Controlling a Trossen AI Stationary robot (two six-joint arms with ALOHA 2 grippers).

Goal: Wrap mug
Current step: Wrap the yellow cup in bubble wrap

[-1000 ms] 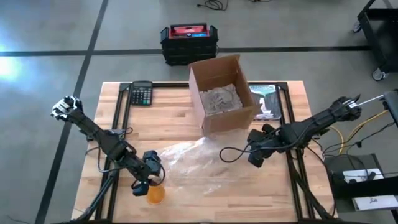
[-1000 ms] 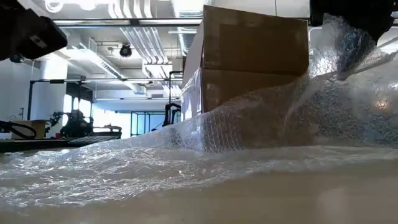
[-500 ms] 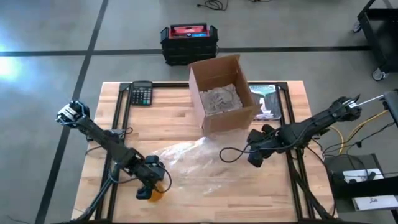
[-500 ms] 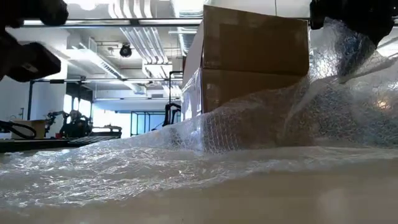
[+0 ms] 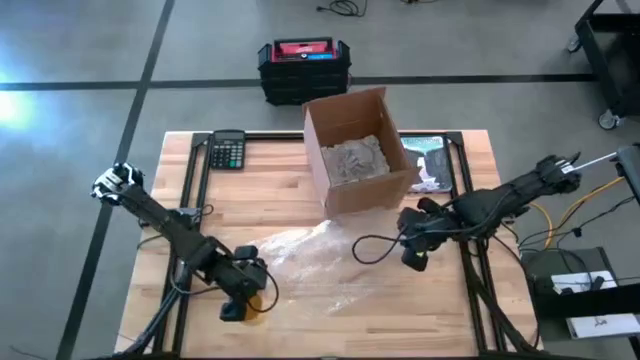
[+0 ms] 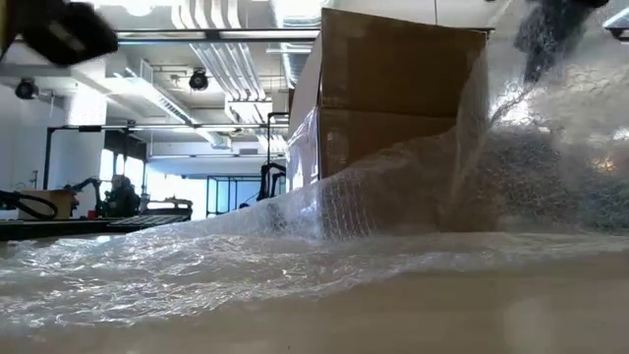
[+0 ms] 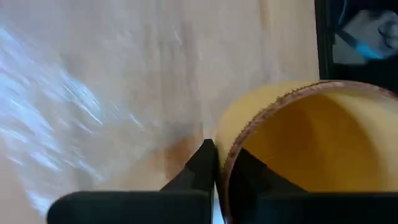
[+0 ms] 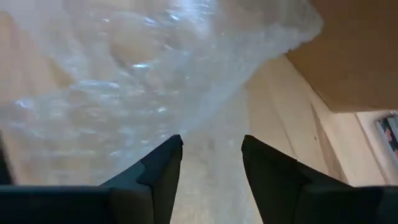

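Pinching the mug rim, apparently, is the left end effector; right end effector spread apart.

I see a grey concrete floor crossed by dark lines around the wooden bench. A red-topped black toolbox sits behind it. Low view shows ceiling pipes and bright windows.
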